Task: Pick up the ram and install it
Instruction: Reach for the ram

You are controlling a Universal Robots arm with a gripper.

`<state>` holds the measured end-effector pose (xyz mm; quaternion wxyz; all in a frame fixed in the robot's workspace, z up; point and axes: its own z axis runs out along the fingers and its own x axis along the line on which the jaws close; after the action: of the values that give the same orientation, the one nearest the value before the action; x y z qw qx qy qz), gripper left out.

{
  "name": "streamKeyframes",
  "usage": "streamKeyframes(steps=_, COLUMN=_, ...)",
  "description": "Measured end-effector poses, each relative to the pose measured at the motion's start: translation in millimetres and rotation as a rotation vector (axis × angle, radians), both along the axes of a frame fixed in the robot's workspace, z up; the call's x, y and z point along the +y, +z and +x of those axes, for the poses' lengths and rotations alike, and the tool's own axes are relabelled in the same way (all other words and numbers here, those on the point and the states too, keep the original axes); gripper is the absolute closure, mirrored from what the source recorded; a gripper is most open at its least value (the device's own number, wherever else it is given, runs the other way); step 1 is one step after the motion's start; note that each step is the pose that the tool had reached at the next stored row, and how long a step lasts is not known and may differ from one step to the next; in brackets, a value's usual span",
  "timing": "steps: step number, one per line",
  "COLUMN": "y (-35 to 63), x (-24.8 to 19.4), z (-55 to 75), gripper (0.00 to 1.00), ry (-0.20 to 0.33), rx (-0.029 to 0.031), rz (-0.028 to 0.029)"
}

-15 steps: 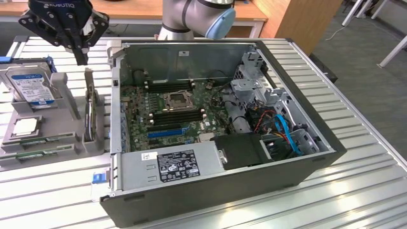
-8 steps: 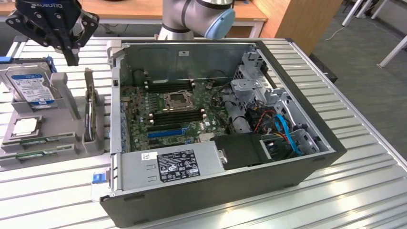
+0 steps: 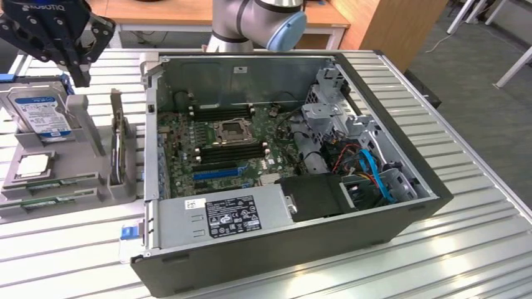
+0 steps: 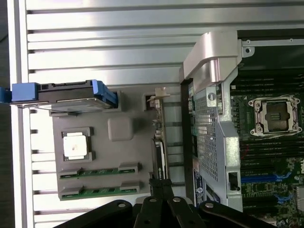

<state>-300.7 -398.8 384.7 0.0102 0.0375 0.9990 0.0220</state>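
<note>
The tool (image 3: pixel 81 76), fingers together, hangs above the hard drive (image 3: pixel 42 113) in a grey holder (image 3: pixel 87 128) carrying two ram sticks (image 3: pixel 52 183), beside the open case (image 3: pixel 275 265).

A ribbed surface (image 3: pixel 465 249) of pale aluminium slats runs across the scene, catching bright, even light along its ridges. Beyond its far edge stands a light wooden desk (image 3: pixel 166 12), and towards the exterior view's right a tall wooden panel (image 3: pixel 399 25). Grey carpeted floor (image 3: pixel 482 106) lies on that side, with white furniture legs (image 3: pixel 514 65) and a pale cable (image 3: pixel 439 40) on it
</note>
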Motion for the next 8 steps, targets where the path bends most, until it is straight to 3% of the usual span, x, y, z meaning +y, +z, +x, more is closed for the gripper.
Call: streamKeyframes(steps=8, y=-0.9, x=0.0, z=-14.6, gripper=0.9, ry=0.0, rx=0.0014, rz=0.0)
